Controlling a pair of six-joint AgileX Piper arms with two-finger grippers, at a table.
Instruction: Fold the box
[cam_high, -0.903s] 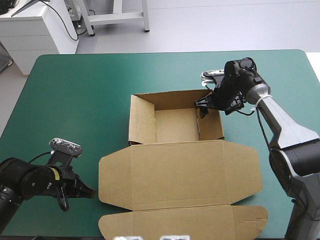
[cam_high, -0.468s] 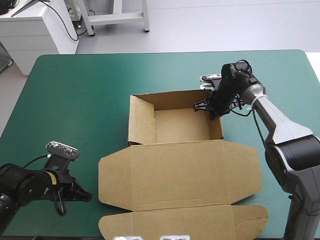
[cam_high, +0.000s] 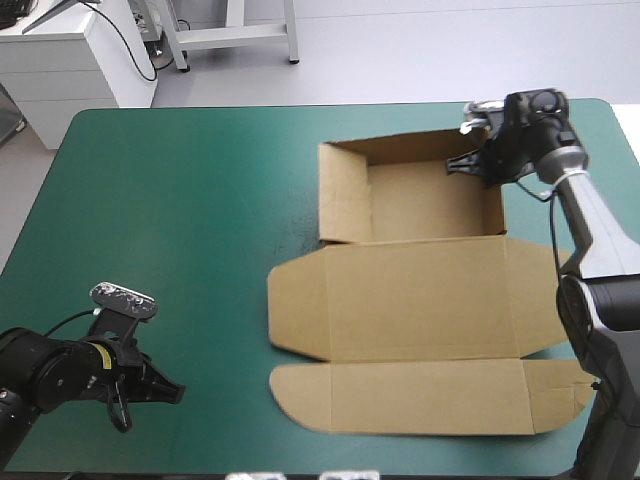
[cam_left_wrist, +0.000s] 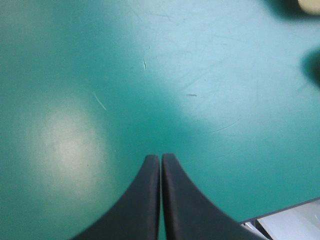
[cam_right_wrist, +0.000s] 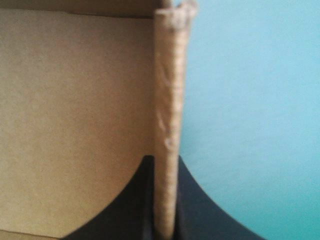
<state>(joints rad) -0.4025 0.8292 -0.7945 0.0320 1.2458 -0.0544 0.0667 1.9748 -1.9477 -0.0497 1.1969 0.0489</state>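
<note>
One arm (cam_high: 590, 235) stretched far (right gripper (cam_high: 458, 163) pinching the box (cam_high: 400, 300) wall)

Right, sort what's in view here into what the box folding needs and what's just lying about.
In the job:
- box, tray walls up, lid flat
- right gripper, jaws shut on the tray wall near its far right corner

Just about:
- left gripper, jaws shut, over bare cover, apart from the box
- teal-green cover

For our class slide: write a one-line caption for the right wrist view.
Right gripper shut on the box, pinching its upright wall; teal-green cover beside it.
</note>
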